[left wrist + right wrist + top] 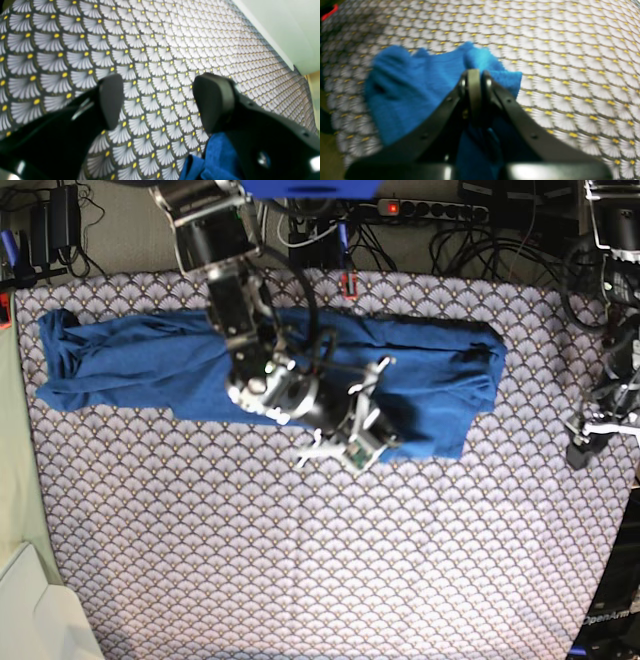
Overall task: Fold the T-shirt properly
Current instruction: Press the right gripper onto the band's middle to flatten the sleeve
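The royal-blue T-shirt (pixel 130 365) lies as a long band across the far half of the table, from the left edge to the right of centre. My right gripper (pixel 355 448) is at the shirt's near edge, right of centre. In the right wrist view it (pixel 475 75) is shut on a pinched fold of the blue fabric (pixel 420 82), which bunches to its left. My left gripper (pixel 157 100) is open and empty above the patterned cloth, with a bit of the shirt (pixel 215 157) under its right finger (pixel 215 100). In the base view it (pixel 590 435) is at the table's right edge.
A scallop-patterned cloth (pixel 300 560) covers the table. A pale white-green object (pixel 30 610) sits at the near left corner and also shows in the left wrist view (pixel 287 25). Cables and a power strip (pixel 420 205) run behind the far edge.
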Controlling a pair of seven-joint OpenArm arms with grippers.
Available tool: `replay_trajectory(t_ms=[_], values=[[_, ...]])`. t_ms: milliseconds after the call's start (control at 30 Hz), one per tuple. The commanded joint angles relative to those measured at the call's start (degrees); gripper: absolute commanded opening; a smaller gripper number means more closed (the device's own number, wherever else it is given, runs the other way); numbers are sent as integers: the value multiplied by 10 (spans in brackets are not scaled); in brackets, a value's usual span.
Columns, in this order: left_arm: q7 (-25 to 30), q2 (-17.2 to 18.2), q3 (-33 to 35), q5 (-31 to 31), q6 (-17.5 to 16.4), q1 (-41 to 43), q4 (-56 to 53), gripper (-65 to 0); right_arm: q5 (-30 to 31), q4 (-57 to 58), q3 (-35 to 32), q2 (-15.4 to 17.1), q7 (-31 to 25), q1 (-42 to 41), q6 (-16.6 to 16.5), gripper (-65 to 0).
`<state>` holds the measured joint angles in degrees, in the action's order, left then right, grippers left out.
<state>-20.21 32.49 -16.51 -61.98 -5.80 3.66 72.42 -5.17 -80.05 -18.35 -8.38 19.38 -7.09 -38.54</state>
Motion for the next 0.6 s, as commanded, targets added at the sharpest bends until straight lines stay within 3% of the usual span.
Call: replay_trajectory(t_ms=[0,467,567], values=[[12,14,-6,-5,-7,-8,9,-188,13,-22,-11,-6,-18,-6,-1,-650],[11,14,-1,-5,-7,-8,10,-187,9,-40,-82,-6,-18,30,0,-650],[9,14,-1,-5,-7,-7,10,-186,9,-40,-82,-6,-18,30,0,-590]])
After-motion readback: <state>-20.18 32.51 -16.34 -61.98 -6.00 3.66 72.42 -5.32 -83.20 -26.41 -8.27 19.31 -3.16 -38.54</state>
